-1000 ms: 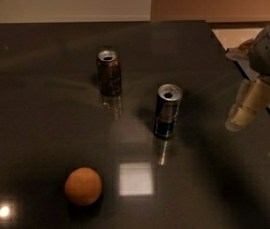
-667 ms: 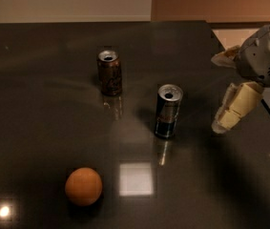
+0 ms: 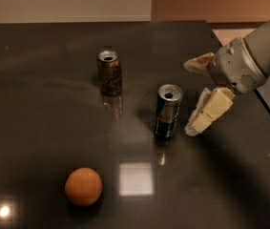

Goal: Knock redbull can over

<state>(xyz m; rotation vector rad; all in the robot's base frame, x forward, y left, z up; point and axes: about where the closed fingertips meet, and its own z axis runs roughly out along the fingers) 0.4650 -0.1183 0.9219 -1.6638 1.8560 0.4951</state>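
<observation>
The redbull can (image 3: 168, 111) stands upright near the middle of the dark table; it is slim, dark blue and silver, with a silver top and a dark opening. My gripper (image 3: 190, 98) comes in from the right, just to the right of the can and close to it. Its two pale fingers are spread apart with nothing between them: one fingertip (image 3: 195, 125) is low beside the can's base, the other (image 3: 194, 64) is higher and further back. I cannot tell whether the lower finger touches the can.
A shorter brown-gold can (image 3: 109, 73) stands upright behind and left of the redbull can. An orange (image 3: 83, 186) lies at the front left. The table's right edge (image 3: 268, 109) runs under my arm. A bright light reflection (image 3: 136, 178) lies in front of the redbull can.
My gripper has moved left and slightly down, from well right of the redbull can to right beside it. The can still stands upright in the same spot.
</observation>
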